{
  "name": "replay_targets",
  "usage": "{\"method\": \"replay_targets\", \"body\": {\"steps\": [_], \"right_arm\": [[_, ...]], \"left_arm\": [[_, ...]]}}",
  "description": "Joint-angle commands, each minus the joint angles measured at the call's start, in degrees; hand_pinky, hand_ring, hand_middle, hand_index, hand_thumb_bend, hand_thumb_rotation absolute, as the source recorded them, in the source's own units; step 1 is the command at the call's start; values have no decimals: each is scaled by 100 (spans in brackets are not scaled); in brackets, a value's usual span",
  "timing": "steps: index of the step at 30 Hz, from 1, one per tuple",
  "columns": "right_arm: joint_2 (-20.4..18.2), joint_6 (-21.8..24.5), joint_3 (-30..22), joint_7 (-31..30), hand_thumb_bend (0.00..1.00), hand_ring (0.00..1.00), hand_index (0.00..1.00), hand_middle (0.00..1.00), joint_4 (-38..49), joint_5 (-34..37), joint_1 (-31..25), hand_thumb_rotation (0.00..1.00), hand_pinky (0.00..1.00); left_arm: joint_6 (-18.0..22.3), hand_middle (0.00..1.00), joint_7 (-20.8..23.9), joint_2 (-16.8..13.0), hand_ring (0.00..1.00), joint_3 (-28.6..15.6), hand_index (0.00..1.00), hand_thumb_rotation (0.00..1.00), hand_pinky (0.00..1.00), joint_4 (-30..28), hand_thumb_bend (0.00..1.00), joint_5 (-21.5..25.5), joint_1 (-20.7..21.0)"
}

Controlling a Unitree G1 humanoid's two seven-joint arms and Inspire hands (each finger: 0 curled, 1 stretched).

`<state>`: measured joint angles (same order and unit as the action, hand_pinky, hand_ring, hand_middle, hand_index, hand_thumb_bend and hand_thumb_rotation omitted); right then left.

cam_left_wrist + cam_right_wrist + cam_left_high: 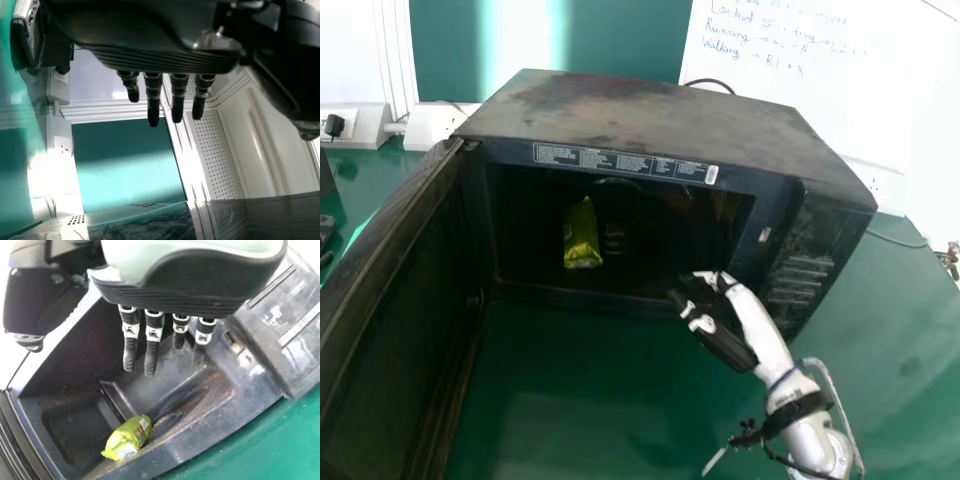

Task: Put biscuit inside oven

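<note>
The biscuit packet [582, 236], yellow-green, is inside the oven [670, 115], toward the left of its cavity, with the door swung wide at the left. My right hand [720, 335] is at the oven's front opening, right of the packet and apart from it, holding nothing. In the right wrist view the right hand [190, 290] has its fingers extended, and the biscuit packet [128, 437] lies on the oven floor. My left hand [160, 55], in the left wrist view, has straight fingers and an empty grasp.
The open oven door [400, 320] stands along the left side. Green table [580, 400] lies before the oven. Behind it are a whiteboard [800, 90] and wall sockets; a cable runs at the right.
</note>
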<state>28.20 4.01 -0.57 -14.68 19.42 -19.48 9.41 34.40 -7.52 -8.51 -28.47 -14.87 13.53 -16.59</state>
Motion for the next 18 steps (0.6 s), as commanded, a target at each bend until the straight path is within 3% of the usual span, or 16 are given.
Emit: {"method": "replay_targets", "body": {"steps": [1, 6, 14, 18], "right_arm": [[46, -170, -146, -9, 87, 82, 80, 84, 101, 125, -182, 47, 89], [62, -299, -369, -35, 87, 83, 81, 84, 219, 283, -407, 50, 88], [-24, -381, -781, 21, 84, 80, 80, 82, 750, 472, -837, 72, 93], [-11, -308, -1002, -43, 84, 80, 81, 82, 1058, 572, -1067, 76, 99]], "left_arm": [[87, 96, 31, -47, 88, -60, 96, 99, 72, 72, 83, -51, -9], [109, 96, 46, -60, 88, -68, 96, 100, 72, 119, 80, -59, 16], [127, 96, 85, -114, 87, -91, 97, 100, 73, 231, 81, -69, 75], [129, 95, 81, -140, 87, -92, 96, 100, 73, 278, 81, -52, 113]]}}
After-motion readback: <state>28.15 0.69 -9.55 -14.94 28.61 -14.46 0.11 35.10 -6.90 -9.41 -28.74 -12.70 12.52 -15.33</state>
